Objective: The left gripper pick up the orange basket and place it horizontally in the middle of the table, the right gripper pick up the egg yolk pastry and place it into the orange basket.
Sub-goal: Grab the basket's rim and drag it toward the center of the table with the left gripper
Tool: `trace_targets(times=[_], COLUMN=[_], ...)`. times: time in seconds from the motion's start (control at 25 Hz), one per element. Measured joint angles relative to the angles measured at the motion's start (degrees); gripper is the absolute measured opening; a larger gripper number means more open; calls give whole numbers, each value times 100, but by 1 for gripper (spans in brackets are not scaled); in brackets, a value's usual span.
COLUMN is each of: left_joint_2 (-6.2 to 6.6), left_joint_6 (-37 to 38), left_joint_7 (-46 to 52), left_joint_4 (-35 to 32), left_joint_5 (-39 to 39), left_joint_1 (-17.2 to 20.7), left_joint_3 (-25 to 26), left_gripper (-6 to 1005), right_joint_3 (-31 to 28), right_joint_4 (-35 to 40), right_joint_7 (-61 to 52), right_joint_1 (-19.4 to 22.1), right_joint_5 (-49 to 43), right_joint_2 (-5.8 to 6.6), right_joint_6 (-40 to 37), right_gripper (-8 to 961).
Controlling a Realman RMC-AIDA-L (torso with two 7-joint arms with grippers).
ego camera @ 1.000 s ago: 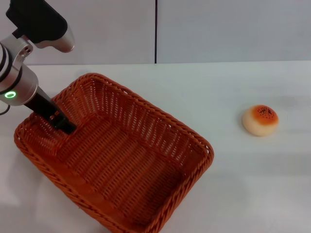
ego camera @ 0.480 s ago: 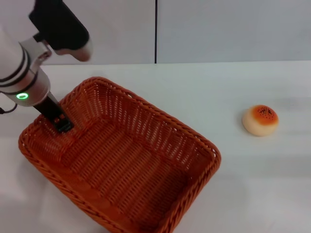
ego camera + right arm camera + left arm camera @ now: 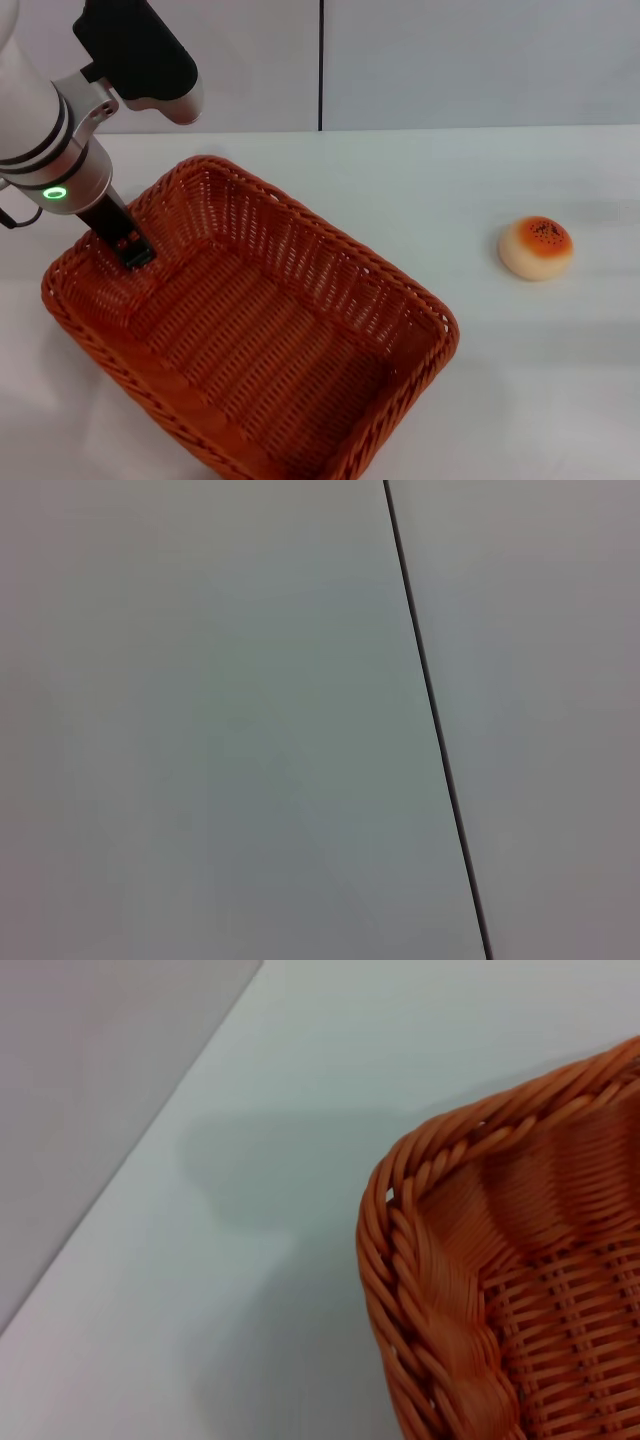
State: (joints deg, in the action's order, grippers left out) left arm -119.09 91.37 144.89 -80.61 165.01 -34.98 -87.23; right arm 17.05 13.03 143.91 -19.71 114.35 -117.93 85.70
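Note:
The orange basket (image 3: 300, 255) lies slantwise on the left half of the white table (image 3: 500, 380), one corner towards the front. At the basket's far-left corner, my left gripper (image 3: 127, 247) reaches down over the braided rim and is shut on the wall there. That rounded corner of the orange basket (image 3: 440, 1290) fills one side of the left wrist view, with the bare table (image 3: 250, 1160) beside it. The egg yolk pastry (image 3: 537, 247) sits alone on the right side of the table, well apart from the basket. My right gripper is out of view.
A pale wall with a dark vertical seam (image 3: 321, 65) stands behind the table. The right wrist view holds only this wall and the seam (image 3: 430, 720). White tabletop lies between basket and pastry.
The left arm has shifted right and a little towards me, dragging the basket with it; the basket's right corner now sits farther right. The pastry has not moved.

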Motion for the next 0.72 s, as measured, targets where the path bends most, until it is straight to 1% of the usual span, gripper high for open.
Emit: trace_targets(times=[0.08,0.2,0.28,0.48,0.6,0.72], left_joint_2=[0,0,0,18,46,53], left_joint_6=[3,-5,-6,138,206,223], left_joint_7=[33,470,843,1285,1508,1664], left_joint_4=[3,9,103,574,988,1275], left_joint_5=[4,7,-53,-423,-562,-592], left_joint_1=[-11,-81,-193,-505,-689,-806], left_joint_3=[12,216,574,1669,2114,2473], left_gripper=[278,273,269,258,243,215], right_joint_3=[0,0,0,0,0,0], right_joint_4=[-13,-31,-43,-106,-139,-193], right_joint_7=[1,1,7,18,18,18], right_joint_1=[-21,-48,-71,-124,-146,-180], right_joint_5=[0,0,0,-5,-10,-22], right_joint_2=[9,24,38,83,101,146], right_joint_6=[-12,-36,-68,-127,-157,-159], right_gripper=[685,685,685,685,685,685])
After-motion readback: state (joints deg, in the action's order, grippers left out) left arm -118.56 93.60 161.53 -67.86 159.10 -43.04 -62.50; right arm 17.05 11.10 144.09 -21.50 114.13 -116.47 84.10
